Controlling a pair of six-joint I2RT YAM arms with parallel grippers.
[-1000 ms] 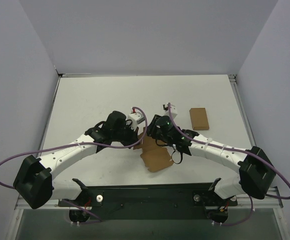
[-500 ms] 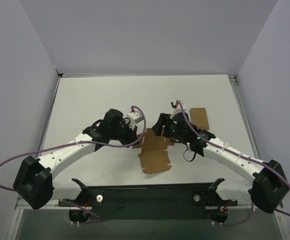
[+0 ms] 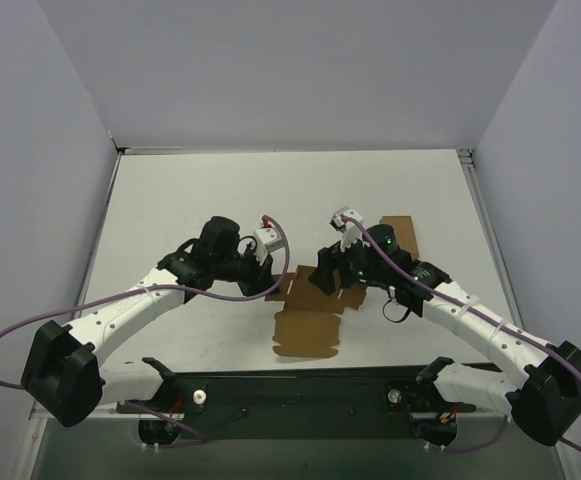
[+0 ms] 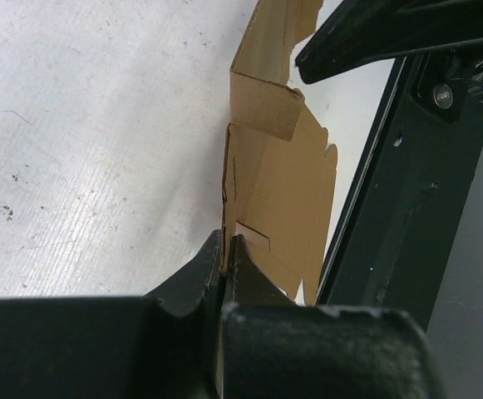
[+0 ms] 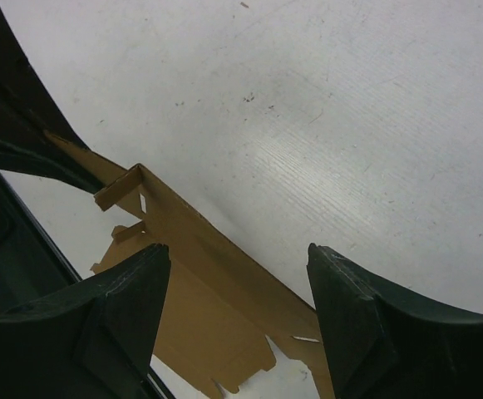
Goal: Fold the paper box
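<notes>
The paper box (image 3: 305, 330) is a flat sheet of brown kraft cardboard with notched flaps, held up above the table's front middle with its far panel raised. My left gripper (image 3: 272, 287) is shut on the sheet's left edge; in the left wrist view its fingertips (image 4: 227, 249) pinch the thin cardboard (image 4: 278, 183). My right gripper (image 3: 330, 277) hovers open over the box's far right part. In the right wrist view, its jaws (image 5: 237, 270) stand wide apart above the folded edge (image 5: 199, 249), holding nothing.
A narrower plain brown cardboard rectangle (image 3: 403, 229) lies behind the right arm, partly covered by it. The black base frame (image 3: 300, 385) runs along the near table edge, close to the box's front flaps. White walls close in the table's sides and back.
My right gripper has opened, let go of the box and drawn back to the right. The box has swung square to the table edge. The left gripper stays shut on it.
</notes>
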